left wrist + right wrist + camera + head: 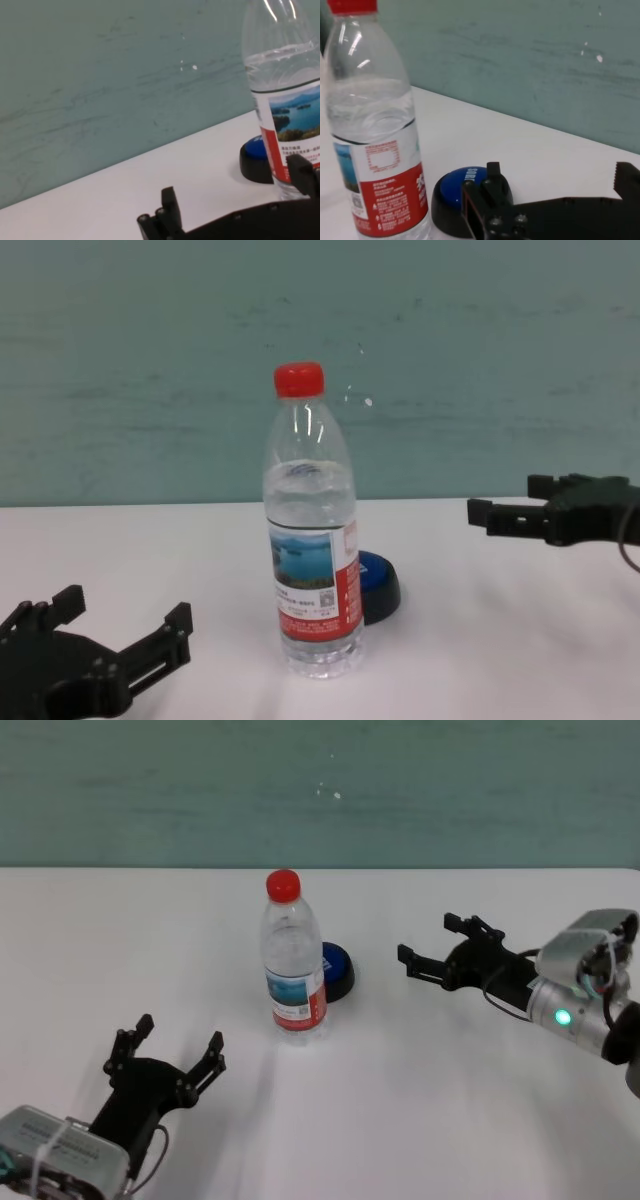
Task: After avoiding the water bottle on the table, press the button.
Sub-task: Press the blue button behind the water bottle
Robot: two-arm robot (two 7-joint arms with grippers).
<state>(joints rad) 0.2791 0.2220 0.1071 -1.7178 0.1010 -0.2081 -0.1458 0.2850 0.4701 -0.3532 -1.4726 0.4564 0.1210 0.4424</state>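
The water bottle (292, 960) stood upright at the centre of the head view on the white tabletop (450, 1100), with the button (337, 970) just behind it to the right. The right end effector (436, 948), fingers spread and empty, hovered at right of the button; the left end effector (180, 1045), likewise spread, sat at lower left.

No legible txt on bottle label (390, 195)

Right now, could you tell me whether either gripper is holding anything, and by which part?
Nothing is held: the left gripper and right gripper are both open and empty.
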